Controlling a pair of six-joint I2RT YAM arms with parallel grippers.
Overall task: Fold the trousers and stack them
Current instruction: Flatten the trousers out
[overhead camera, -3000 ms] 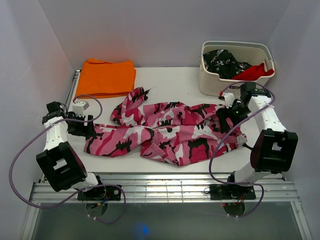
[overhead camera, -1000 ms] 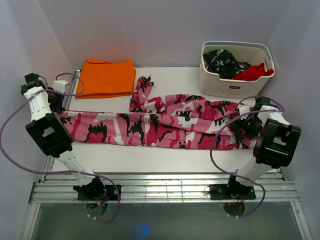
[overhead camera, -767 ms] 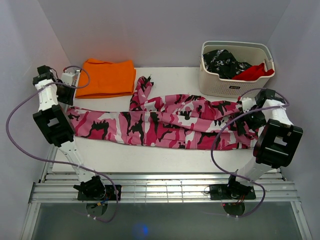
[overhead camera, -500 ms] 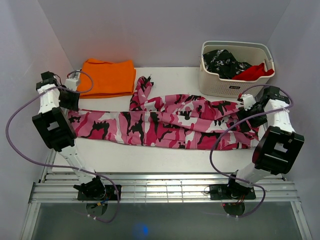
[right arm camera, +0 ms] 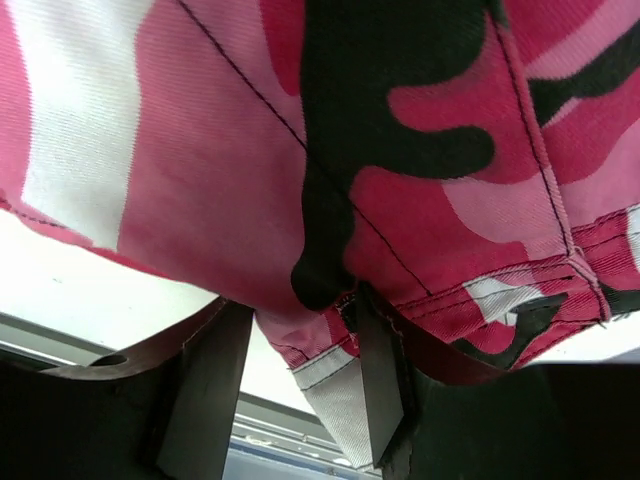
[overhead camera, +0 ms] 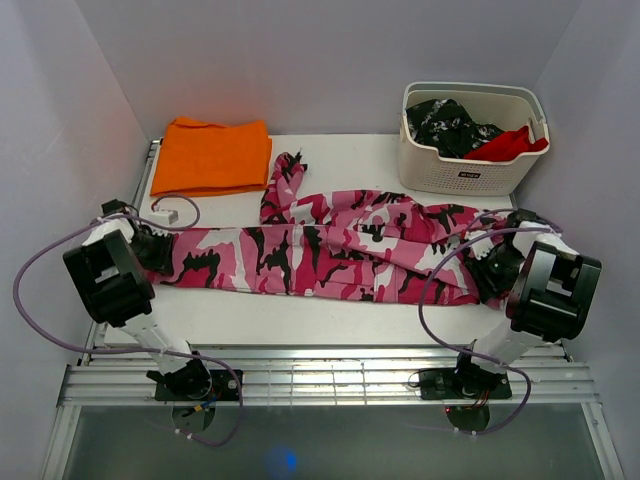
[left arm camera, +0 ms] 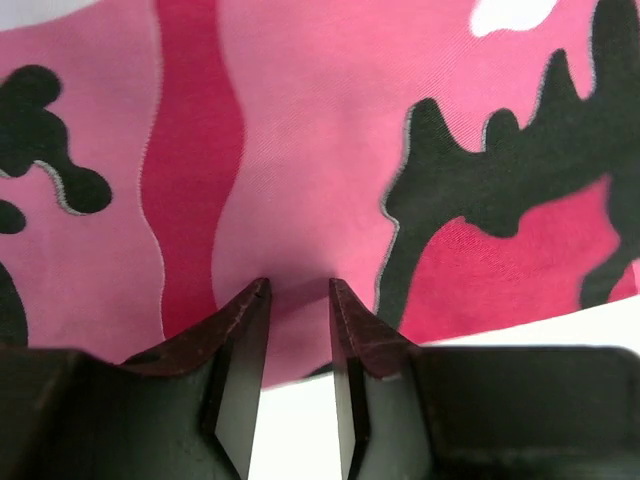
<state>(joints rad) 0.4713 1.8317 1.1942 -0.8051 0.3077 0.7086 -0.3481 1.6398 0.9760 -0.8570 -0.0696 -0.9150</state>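
The pink camouflage trousers (overhead camera: pixel 330 250) lie stretched out flat across the table from left to right, with one leg end curling toward the back at the middle left. My left gripper (overhead camera: pixel 152 250) is low at the left leg end. In the left wrist view it (left arm camera: pixel 297 288) is open by a narrow gap, with its tips at the hem of the trousers (left arm camera: pixel 320 150). My right gripper (overhead camera: pixel 495 268) is at the waist end. Seen from the right wrist, the gripper (right arm camera: pixel 295 300) is open, and a fold of the trousers' waistband (right arm camera: pixel 340 345) hangs between its fingers, against the right one.
A folded orange cloth (overhead camera: pixel 215 155) lies at the back left. A cream basket (overhead camera: pixel 470 175) at the back right holds a black-and-white speckled garment (overhead camera: pixel 445 125) and a red cloth (overhead camera: pixel 510 143). A metal rail (overhead camera: pixel 330 365) runs along the table's near edge.
Both grippers let go of the trouser ends, rose toward the back, then came down again onto the same ends with narrower jaws. The left leg end now lies a little further right.
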